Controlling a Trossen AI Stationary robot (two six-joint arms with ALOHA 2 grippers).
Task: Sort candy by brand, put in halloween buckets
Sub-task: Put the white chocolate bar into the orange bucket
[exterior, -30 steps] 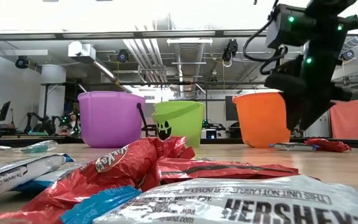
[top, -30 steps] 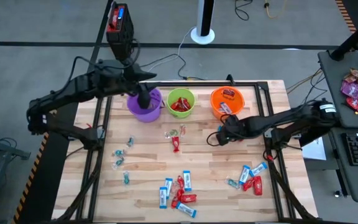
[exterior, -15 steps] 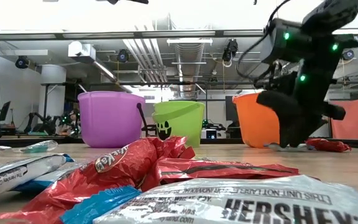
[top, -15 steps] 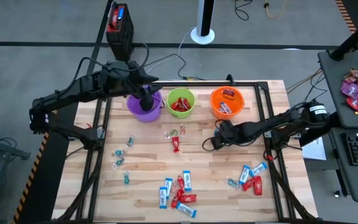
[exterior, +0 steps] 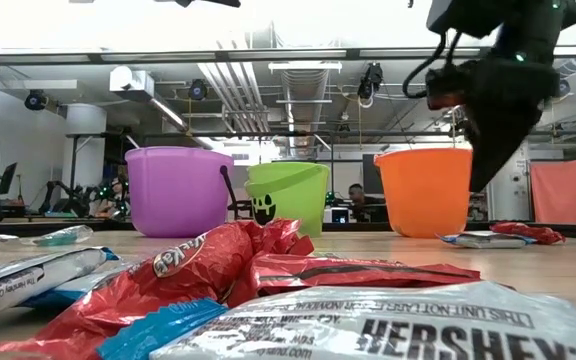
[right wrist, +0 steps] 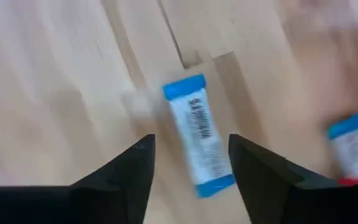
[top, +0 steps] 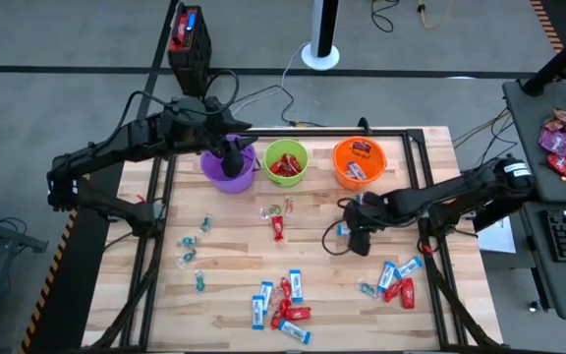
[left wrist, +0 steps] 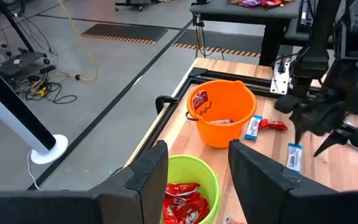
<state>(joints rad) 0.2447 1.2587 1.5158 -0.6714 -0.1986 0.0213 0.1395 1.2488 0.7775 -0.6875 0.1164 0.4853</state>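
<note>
Wooden-slat tabletop (top: 234, 258) carries three buckets in a row at its far edge: purple bucket (top: 226, 169), green bucket (top: 286, 162) holding red wrappers, orange bucket (top: 359, 160) holding mixed pieces. Loose candy lies in clusters nearer the front. Right gripper (right wrist: 190, 163) hovers, jaws spread and empty, directly over a blue-and-white bar (right wrist: 196, 137), evidently lined up for a pick. Left gripper (left wrist: 197, 168), jaws apart, hangs above the purple bucket.
</note>
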